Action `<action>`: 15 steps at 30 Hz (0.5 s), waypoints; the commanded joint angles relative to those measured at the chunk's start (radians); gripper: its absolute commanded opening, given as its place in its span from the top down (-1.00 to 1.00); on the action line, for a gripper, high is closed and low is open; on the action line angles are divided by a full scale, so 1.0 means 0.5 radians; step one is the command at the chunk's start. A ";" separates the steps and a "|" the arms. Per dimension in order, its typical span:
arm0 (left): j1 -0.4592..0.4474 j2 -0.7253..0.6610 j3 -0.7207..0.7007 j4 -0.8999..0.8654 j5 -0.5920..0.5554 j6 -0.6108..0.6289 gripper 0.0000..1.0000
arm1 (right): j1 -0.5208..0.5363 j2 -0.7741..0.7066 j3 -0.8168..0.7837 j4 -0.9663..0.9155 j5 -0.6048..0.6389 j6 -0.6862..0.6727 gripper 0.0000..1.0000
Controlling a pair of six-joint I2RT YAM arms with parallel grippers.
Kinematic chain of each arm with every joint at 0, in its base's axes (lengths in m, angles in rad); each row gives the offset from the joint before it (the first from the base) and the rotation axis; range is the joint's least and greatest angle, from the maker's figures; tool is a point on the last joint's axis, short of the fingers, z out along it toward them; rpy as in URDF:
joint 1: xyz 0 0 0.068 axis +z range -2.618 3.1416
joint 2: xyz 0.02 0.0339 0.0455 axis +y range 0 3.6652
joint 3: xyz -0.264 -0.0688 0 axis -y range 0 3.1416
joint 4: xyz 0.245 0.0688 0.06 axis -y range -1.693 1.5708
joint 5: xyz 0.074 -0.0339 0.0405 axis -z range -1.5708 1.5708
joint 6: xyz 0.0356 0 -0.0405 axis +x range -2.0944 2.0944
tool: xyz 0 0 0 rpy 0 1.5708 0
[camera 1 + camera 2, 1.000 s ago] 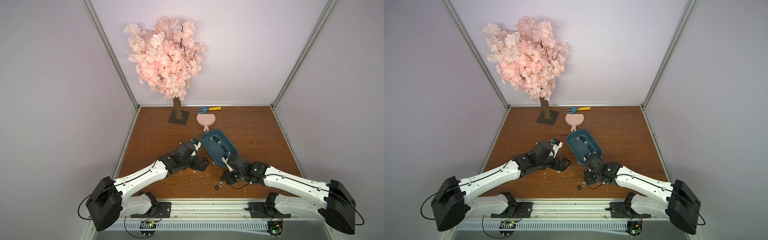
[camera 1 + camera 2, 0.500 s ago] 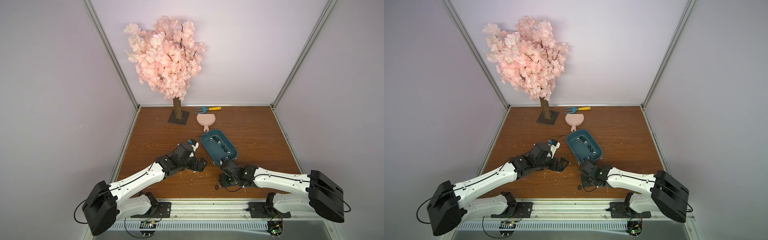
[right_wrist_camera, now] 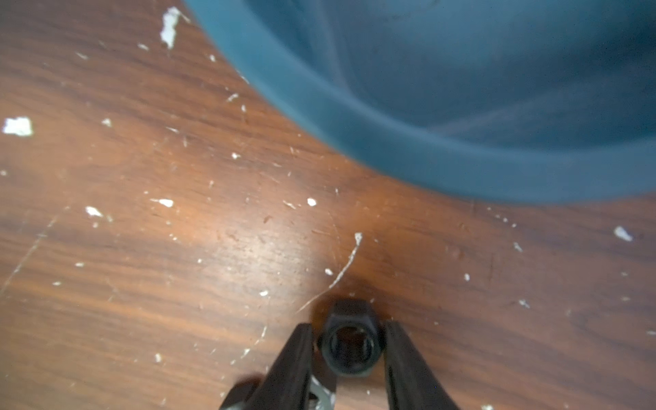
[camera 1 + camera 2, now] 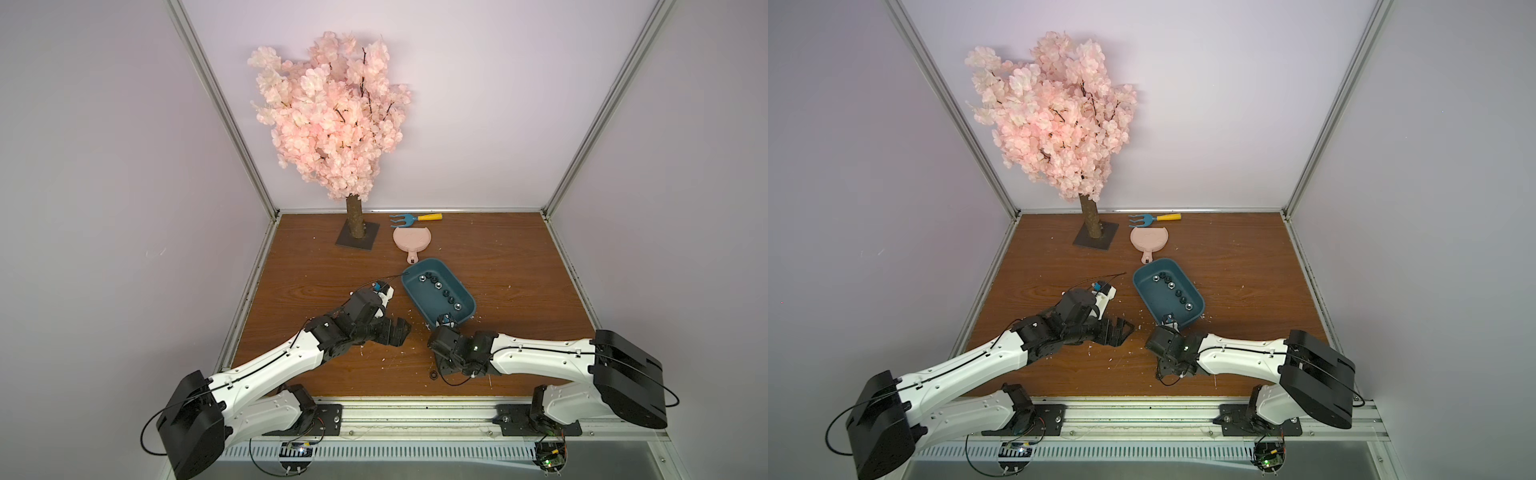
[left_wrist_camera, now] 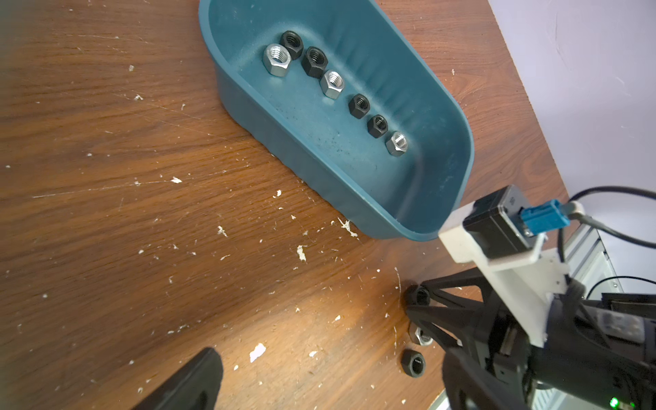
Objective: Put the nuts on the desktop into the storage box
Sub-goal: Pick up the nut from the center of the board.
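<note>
Bare desktop [image 4: 519, 266] right of the storage box [image 4: 417, 300]; its near wall just ahead of the right end effector [image 3: 349, 333], apparently apart.

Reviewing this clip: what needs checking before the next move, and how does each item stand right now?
1. Black nut between the right gripper fingers: ok.
2. Grip firm on it: cannot tell.
3. Storage box has bare floor at its near end: ok.
4. Left gripper open, apart from the box: ok.
5. Desktop free of other nuts: not ok; a silver nut and a second black nut lie there.
</note>
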 commanded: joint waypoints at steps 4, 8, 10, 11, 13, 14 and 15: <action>0.014 -0.026 -0.017 -0.029 -0.031 0.007 -1.00 | 0.029 0.009 0.011 -0.052 0.110 0.102 0.41; 0.016 -0.038 -0.031 0.012 0.018 -0.017 -1.00 | 0.032 -0.043 -0.005 -0.021 0.163 0.095 0.48; 0.013 -0.051 -0.042 0.052 0.066 -0.051 -1.00 | 0.031 -0.103 -0.023 0.012 0.192 0.055 0.53; 0.014 -0.059 -0.050 0.080 0.094 -0.069 -1.00 | 0.030 -0.141 -0.032 0.031 0.211 0.034 0.54; 0.014 -0.082 -0.069 0.140 0.147 -0.109 -1.00 | 0.030 -0.218 -0.062 0.073 0.232 -0.013 0.56; 0.014 -0.093 -0.079 0.176 0.181 -0.131 -1.00 | 0.031 -0.264 -0.082 0.106 0.241 -0.051 0.57; 0.015 -0.103 -0.088 0.207 0.209 -0.147 -1.00 | 0.030 -0.308 -0.103 0.126 0.249 -0.069 0.58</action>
